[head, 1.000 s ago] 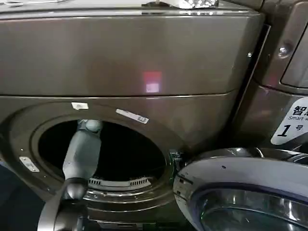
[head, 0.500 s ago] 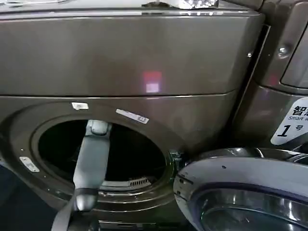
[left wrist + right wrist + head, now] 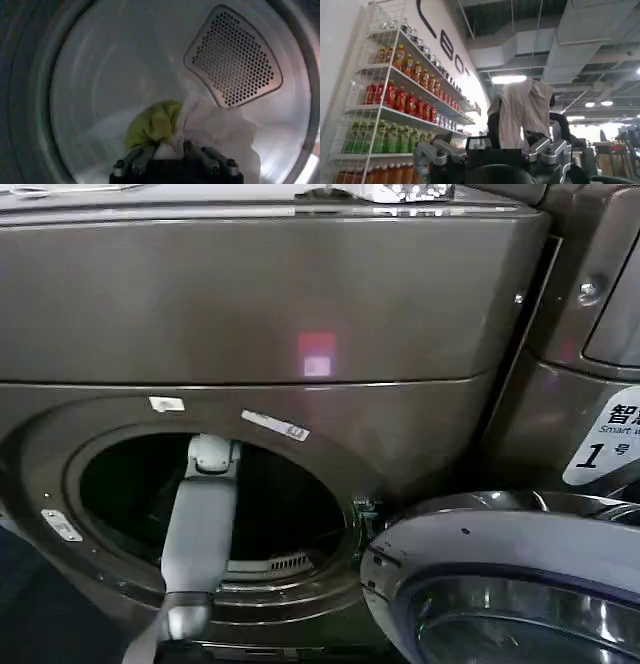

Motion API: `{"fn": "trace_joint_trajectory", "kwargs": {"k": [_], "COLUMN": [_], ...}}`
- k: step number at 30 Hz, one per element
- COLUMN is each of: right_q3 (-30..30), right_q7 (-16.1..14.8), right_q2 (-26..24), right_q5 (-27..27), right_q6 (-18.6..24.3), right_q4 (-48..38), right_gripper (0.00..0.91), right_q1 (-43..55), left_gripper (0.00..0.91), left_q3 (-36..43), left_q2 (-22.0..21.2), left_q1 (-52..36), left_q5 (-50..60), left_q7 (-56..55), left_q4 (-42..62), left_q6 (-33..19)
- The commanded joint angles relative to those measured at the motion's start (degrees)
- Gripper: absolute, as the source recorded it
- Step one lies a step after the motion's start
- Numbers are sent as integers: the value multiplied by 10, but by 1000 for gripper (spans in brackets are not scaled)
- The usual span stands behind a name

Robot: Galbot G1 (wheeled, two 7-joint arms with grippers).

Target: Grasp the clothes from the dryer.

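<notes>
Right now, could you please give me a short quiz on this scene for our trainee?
1. True or false: the dryer's glass door stands open.
2. Which arm reaches into the dryer? A left, B right.
3. Fill in: the left gripper's fingers are ___ right before the yellow-green and white clothes.
Key: 1 true; 2 A; 3 open.

1. The big bronze-grey front-loading dryer (image 3: 300, 314) carries the load in its round, pale metal drum (image 3: 100, 100).
2. On the drum floor lies a small heap of soft clothes (image 3: 200, 125): a yellow-green piece to the left, white fabric touching it on the right.
3. A perforated vent panel (image 3: 232, 55) sits on the far drum wall.
</notes>
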Motion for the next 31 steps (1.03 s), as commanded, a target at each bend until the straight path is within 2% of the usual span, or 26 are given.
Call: {"fn": "trace_joint_trajectory", "kwargs": {"k": [1, 5, 10, 17, 31], "right_q3": [-1, -1, 7, 15, 18], "right_q7": [-2, -1, 21, 38, 41], "right_q2": [1, 2, -1, -5, -5], "right_q5": [3, 3, 2, -2, -12], "right_q6": [8, 1, -36, -49, -74], "right_q4": [0, 3, 10, 10, 20], "right_gripper": [907, 907, 907, 907, 907], "right_q1": [1, 3, 5, 5, 3], "left_gripper": [0, 0, 0, 0, 0], "left_q3": [0, 0, 1, 2, 3], "left_q2": [-6, -5, -5, -5, -3], "left_q1": [13, 14, 13, 14, 15], "left_q5": [-43, -46, -47, -47, -53], "left_q7": [-25, -24, -21, -20, -18], "left_q4": [-18, -20, -18, -18, -23], "left_q6": [16, 17, 17, 15, 15]}}
